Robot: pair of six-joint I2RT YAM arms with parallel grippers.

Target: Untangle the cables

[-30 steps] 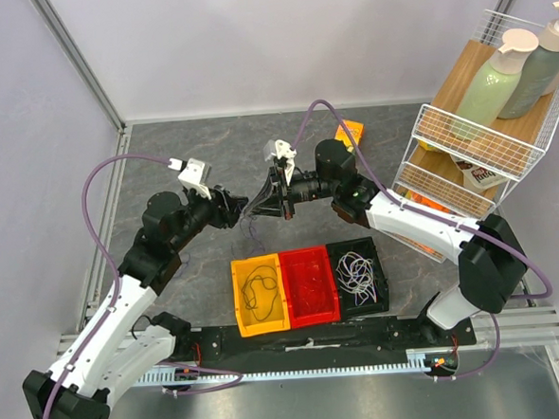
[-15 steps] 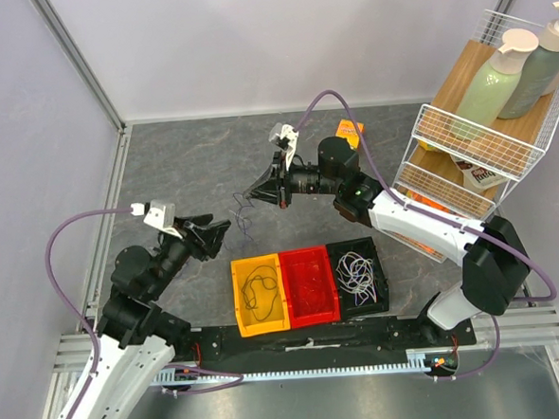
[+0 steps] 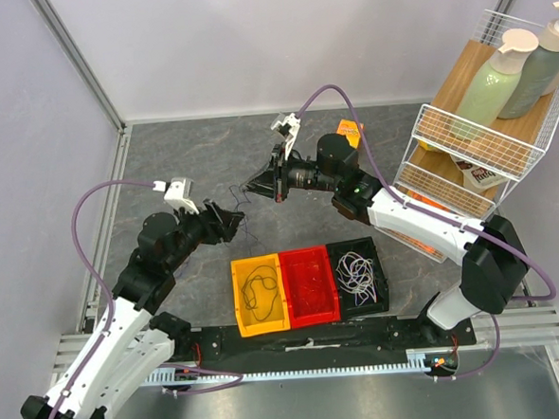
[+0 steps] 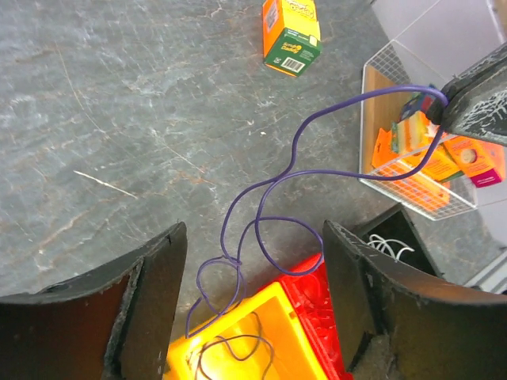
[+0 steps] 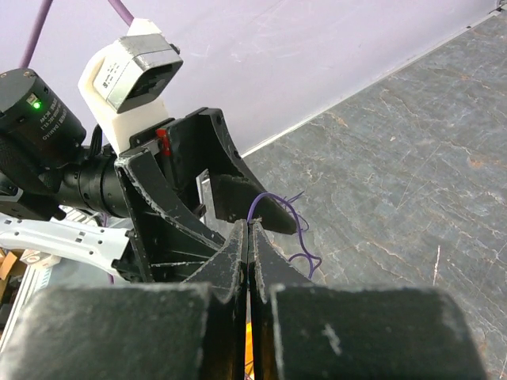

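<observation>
- right gripper [image 3: 259, 184]: fingers pressed together on the purple cable [image 4: 292, 154] partway along, clamped at the very tips
- left gripper [image 4: 253, 233]: jaws spread wide, nothing between the pads; the cable's loops hang just beyond them, not touched
- purple cable: lifted off the table [image 3: 181, 158], drooping from the right gripper in loose loops; its low end dangles near the corner of the yellow bin [image 3: 240, 312]
- it looks free of the other cables, but small loops remain in it
- done, by my read: black cable [image 3: 259, 291] lies in the yellow bin, white cable [image 3: 356, 271] in the black bin [image 3: 381, 284]
- red bin [image 3: 311, 298]: contents too hard to tell against the red
- left to do: purple looks like the last one out; straighten it and set it down, likely in the red bin
- right arm: stretched across toward the table's middle, wrist level, fingers pointing left
- left arm: elbow bent, wrist aimed at the right gripper, the two close and facing each other
</observation>
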